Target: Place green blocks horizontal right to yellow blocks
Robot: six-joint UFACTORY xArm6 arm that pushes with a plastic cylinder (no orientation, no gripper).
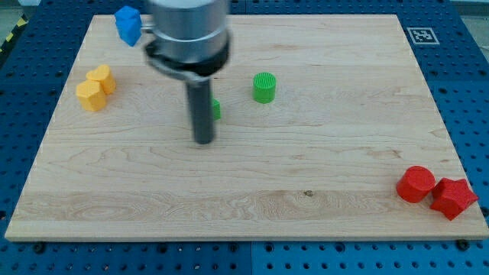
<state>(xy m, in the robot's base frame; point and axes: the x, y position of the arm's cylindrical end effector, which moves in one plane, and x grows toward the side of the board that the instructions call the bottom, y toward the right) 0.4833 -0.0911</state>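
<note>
Two yellow blocks sit touching each other near the board's left edge. A green cylinder stands right of the board's middle, toward the top. A second green block is mostly hidden behind my rod; its shape cannot be made out. My tip rests on the board just below and left of that hidden green block, well right of the yellow blocks.
A blue block sits at the top left of the board. A red cylinder and a red star-like block sit at the bottom right corner. A marker tag is at the top right.
</note>
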